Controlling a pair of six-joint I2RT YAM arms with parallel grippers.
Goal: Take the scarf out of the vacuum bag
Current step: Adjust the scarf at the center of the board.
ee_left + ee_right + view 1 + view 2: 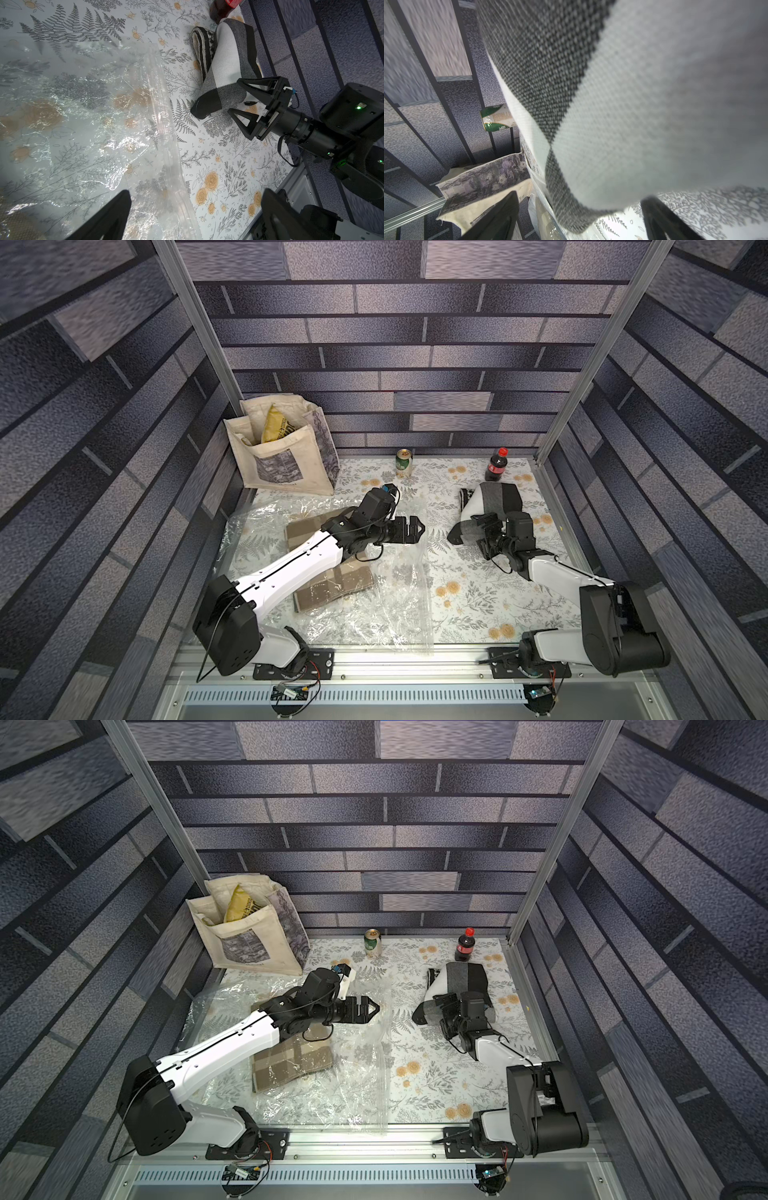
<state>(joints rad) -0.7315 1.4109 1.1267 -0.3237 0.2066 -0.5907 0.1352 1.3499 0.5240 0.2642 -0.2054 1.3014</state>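
Note:
The vacuum bag point(395, 601) point(357, 1094) point(83, 104) lies flat and crinkled on the left half of the table. A folded brown plaid scarf point(332, 585) point(291, 1060) lies inside it, partly hidden under my left arm. My left gripper point(409, 529) point(365, 1009) point(195, 207) hovers open over the bag's right edge, holding nothing. A second scarf point(494, 497) point(461, 977) point(226, 62) point(633, 104), grey, white and black, lies outside the bag at the back right. My right gripper point(482, 526) point(446, 1002) point(234, 95) point(579, 207) stands open, with its jaws on either side of that scarf's near end.
A cream tote bag point(282, 452) stands at the back left. A green can point(404, 463) and a cola bottle point(496, 464) stand along the back edge, the bottle just behind the grey scarf. Walls close in on three sides; a metal rail point(415, 659) runs along the front.

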